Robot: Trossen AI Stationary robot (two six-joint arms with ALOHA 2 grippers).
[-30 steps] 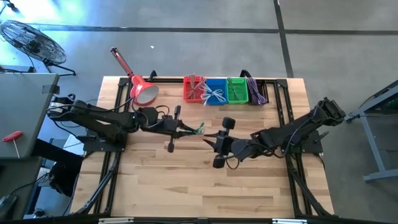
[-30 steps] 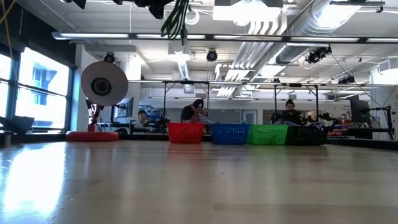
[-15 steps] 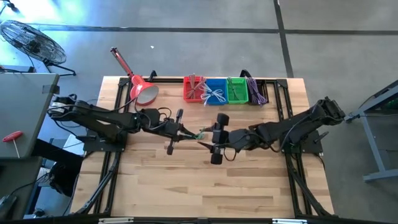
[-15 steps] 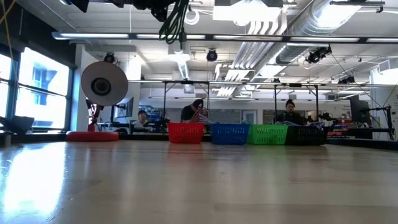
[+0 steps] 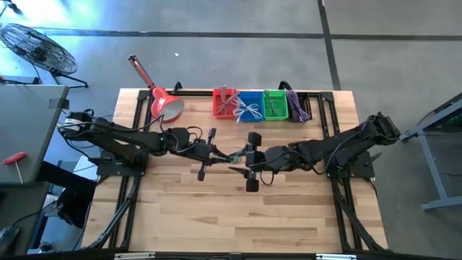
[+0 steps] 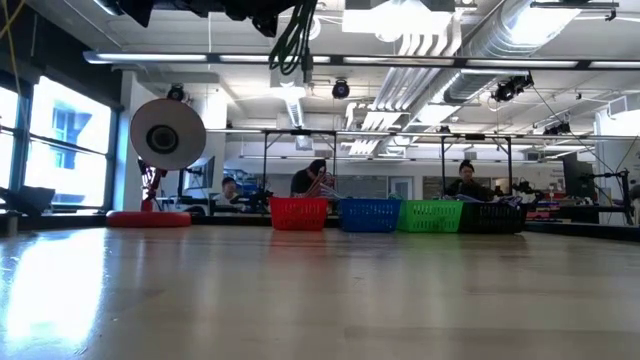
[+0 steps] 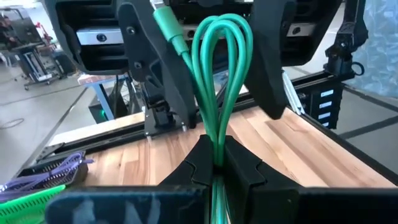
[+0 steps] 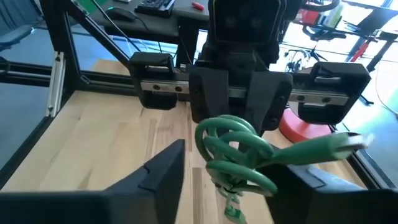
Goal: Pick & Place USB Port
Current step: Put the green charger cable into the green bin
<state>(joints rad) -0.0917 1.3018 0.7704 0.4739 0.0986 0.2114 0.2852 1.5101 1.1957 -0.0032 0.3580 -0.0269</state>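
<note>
A coiled green USB cable [image 7: 219, 74] is held clear above the middle of the table, with its green plug [image 7: 166, 30] sticking out to one side. My left gripper [image 5: 222, 154] comes from the table's left and is shut on the coil. My right gripper [image 5: 235, 160] comes from the table's right and is open. Its two fingers [image 7: 160, 68] stand on either side of the coil's loops [image 8: 235, 149]. Whether they touch the cable I cannot tell. In the low view the cable [image 6: 295, 40] hangs at the top edge. My left gripper pinches the bunched strands of the green coil [image 7: 217, 146] between its two fingers. The fingers come about level from the table's left. The loops stick out past the fingertips toward the right gripper. The cable is lifted clear of the table.
Along the far edge stand a red basket [image 5: 225, 103], a blue basket [image 5: 250, 105], a green basket [image 5: 275, 105] and a dark one with purple cables [image 5: 298, 107]. A red lamp [image 5: 167, 107] sits at the far left. The near half of the tabletop [image 5: 238, 217] is bare wood.
My right gripper has moved toward the table's left, up to the cable, so that its fingers now stand around the loops. My left gripper has shifted a little toward the table's right with the cable, still shut on it.
</note>
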